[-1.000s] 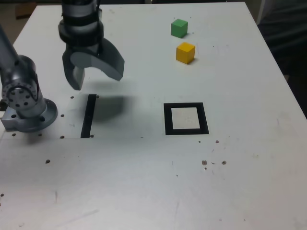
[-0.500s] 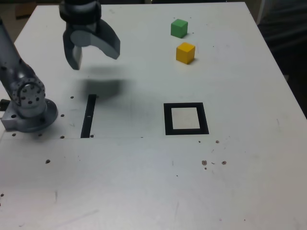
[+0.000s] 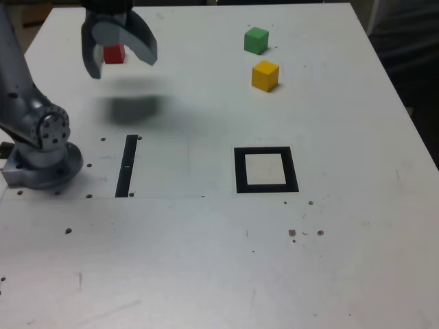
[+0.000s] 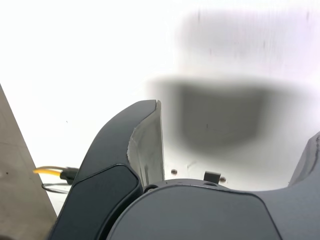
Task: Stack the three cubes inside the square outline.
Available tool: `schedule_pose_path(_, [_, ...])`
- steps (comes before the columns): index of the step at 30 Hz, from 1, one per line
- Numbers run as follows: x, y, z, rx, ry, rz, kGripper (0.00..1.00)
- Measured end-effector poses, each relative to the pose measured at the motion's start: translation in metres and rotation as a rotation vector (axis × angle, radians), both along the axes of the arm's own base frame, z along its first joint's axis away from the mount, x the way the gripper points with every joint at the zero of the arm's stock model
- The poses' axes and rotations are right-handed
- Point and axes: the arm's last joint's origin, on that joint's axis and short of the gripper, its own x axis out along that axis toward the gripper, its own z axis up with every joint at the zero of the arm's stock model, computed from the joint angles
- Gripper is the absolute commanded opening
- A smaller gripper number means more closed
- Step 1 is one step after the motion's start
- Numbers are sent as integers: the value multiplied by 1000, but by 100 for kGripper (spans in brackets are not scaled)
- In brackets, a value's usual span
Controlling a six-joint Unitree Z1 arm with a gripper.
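Looking at your wide-open, empty hand, red sits behind it; yellow and green are beyond the square. Probably light, stiff cubes, so pinch opposite faces mid-height.

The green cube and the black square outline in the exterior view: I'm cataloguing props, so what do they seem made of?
Green cube: possibly painted wood or matte plastic; solid colour, crisp edges, no shine.

Square outline: probably matte tape or printed paper; it looks flat, evenly black.
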Motion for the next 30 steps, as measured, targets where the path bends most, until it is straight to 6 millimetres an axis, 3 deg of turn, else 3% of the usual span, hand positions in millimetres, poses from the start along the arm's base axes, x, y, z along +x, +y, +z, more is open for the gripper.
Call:
schedule_pose_path(6, [-10, 30, -5, -25, 9, 34, 98])
schedule_pose_path(16, [-26, 63, -18, -7, 16, 103, 97])
schedule_pose_path(22, [-42, 72, -20, 30, 36, 164, 97])
schedule_pose_path(30, [-47, 84, -28, 48, 42, 203, 97])
